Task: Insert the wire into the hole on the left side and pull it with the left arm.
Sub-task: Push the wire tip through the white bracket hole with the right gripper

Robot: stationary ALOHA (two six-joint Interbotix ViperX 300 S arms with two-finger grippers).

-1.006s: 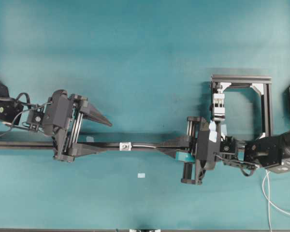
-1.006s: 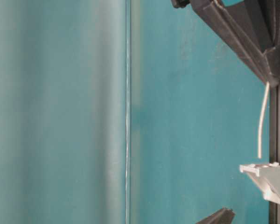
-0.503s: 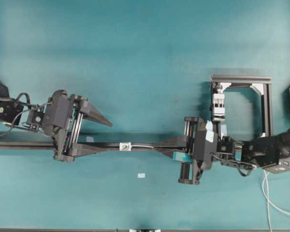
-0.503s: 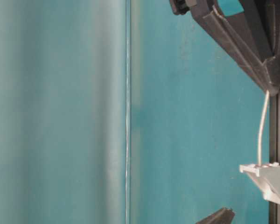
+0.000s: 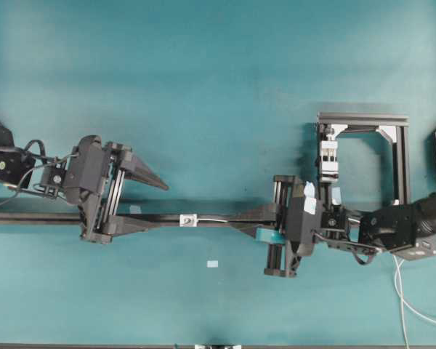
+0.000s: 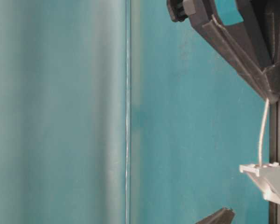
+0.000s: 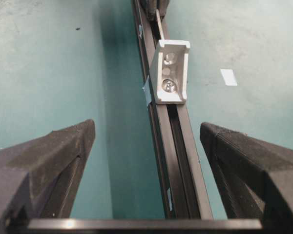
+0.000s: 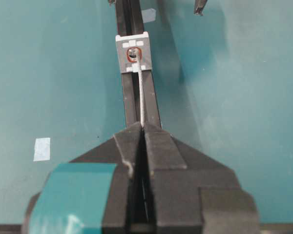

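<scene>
A: What is shown from overhead?

B: A black rail (image 5: 29, 219) is seen lying across the teal counter (image 5: 218, 87). The hole (image 5: 188, 219), a small white block, is mounted on the rail near the middle. The left end effector (image 5: 160, 204) is spread wide, one finger (image 5: 147, 174) above the rail and the other along it, left of the block. The right end effector (image 5: 235, 220) is closed on the wire (image 5: 212, 219), whose tip is brought up against the block from the right. A pale tape rectangle (image 5: 212, 264) lies below the rail, and a metal frame (image 5: 363, 156) stands at upper right.

A: And at table level?

B: The wire (image 6: 262, 135) is seen running from the right end effector's tips (image 6: 269, 95) to the white block (image 6: 269, 179). Whether the tip has gone through cannot be told here.

A: From the left wrist?

B: The two fingers (image 7: 44, 161) are held well apart, either side of the rail (image 7: 178, 161), with nothing between them but the rail. The block (image 7: 171, 72) is ahead, and the wire (image 7: 160, 25) is seen behind it.

A: From the right wrist?

B: The fingers (image 8: 158, 146) are pressed together on the wire (image 8: 141, 97), which is stretched straight to the block's dark opening (image 8: 133, 52).
</scene>
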